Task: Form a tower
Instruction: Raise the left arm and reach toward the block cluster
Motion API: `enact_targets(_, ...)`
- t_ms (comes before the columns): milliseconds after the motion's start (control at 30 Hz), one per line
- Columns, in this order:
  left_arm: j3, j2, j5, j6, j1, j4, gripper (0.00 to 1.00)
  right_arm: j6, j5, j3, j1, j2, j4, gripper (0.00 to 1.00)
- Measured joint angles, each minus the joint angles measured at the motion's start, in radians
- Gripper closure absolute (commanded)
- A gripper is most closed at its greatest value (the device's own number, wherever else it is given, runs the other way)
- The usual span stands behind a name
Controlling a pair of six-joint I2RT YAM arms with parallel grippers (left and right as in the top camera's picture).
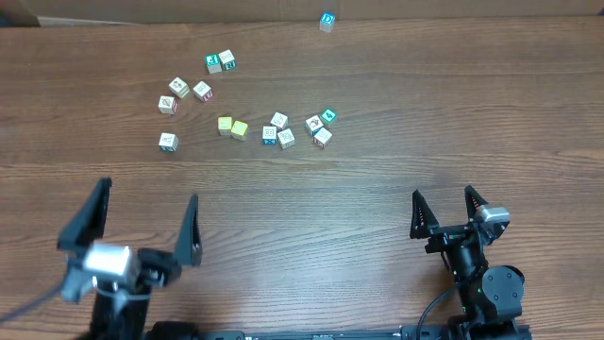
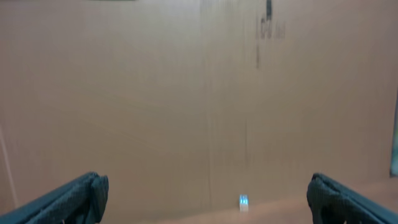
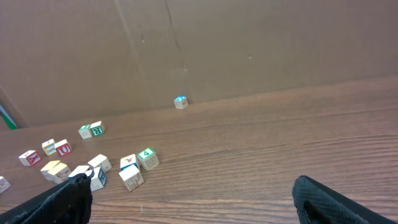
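The tower (image 1: 326,21) is a small cream column with a blue top face, standing alone at the far edge of the wooden table; I cannot tell how many cubes high it is. It shows as the tower (image 2: 243,202) in the left wrist view and the tower (image 3: 180,102) in the right wrist view. Several loose cubes (image 1: 278,132) lie scattered mid-table, among them two yellow cubes (image 1: 232,127). My left gripper (image 1: 148,194) is at the near left, open and holding nothing. My right gripper (image 1: 443,195) is at the near right, also open and holding nothing. Both are well short of the cubes.
A brown cardboard wall (image 3: 249,43) stands behind the table's far edge, just past the tower. Bare wood (image 1: 311,217) stretches between the grippers and the cubes. Two green-faced cubes (image 1: 221,62) lie farther back on the left.
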Motion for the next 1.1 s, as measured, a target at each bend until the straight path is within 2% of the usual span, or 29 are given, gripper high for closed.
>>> enact_targets(267,0.415,0.43,0.037,0.0,0.0,-0.351,0.0,0.0,0.0,0.0,0.0,0.0,-0.001,0.0)
enact_targets(567,0.998,0.998,0.088,0.049,0.0,-0.881,0.0,0.0,0.0,0.0,0.0,0.0,0.0,0.0)
enact_targets(667,1.165,1.171,0.095,0.057,0.0,-1.012,0.0,0.0,0.0,0.0,0.0,0.0,0.0,0.0)
enact_targets(767,1.264,1.303,0.101,0.059,0.0,-1.086,0.01,0.0,0.0,0.0,0.0,0.0,0.0,0.0)
enact_targets(933,1.285,1.446,0.138,0.055,0.0,-1.1,0.0,0.0,0.0,0.0,0.0,0.0,0.0,0.0)
enact_targets(967,1.285,1.471,0.148,0.054,0.0,-1.1,0.07,0.0,0.0,0.0,0.0,0.0,0.0,0.0)
enact_targets(1033,1.285,1.51,0.168,0.05,0.0,-1.099,0.39,0.0,0.0,0.0,0.0,0.0,0.0,0.0)
enact_targets(1100,1.285,1.542,0.185,0.046,0.0,-1.098,0.65,0.0,0.0,0.0,0.0,0.0,0.0,0.0)
